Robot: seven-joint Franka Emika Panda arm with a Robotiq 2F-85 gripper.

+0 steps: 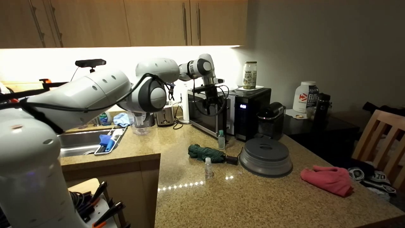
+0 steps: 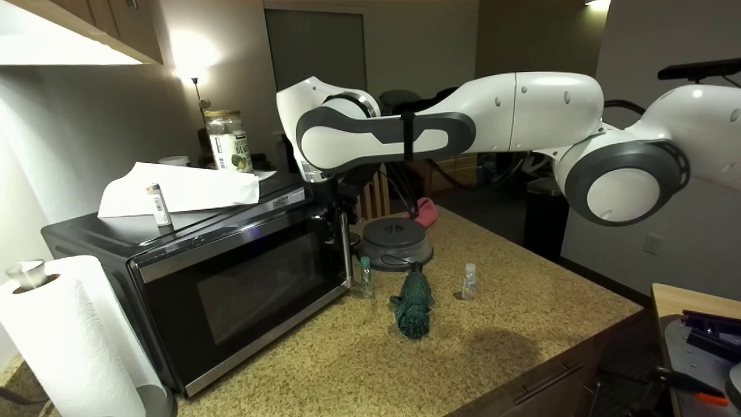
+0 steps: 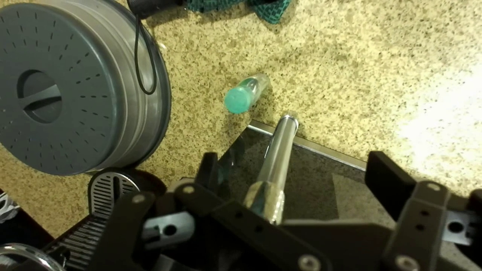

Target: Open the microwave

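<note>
Microwave: on the counter, its front right beside your claw.
Door handle: upright, between your fingers; you can't tell whether they touch it.
Claw spread: wide, straddling the handle.

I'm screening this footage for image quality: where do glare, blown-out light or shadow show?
Wrist view: glare washes out the counter at right, the jaws mostly black; in an exterior view, the wall under the cabinets is blown out white and bright dots glint off the counter; in an exterior view, a soft shadow darkens the counter.
</note>
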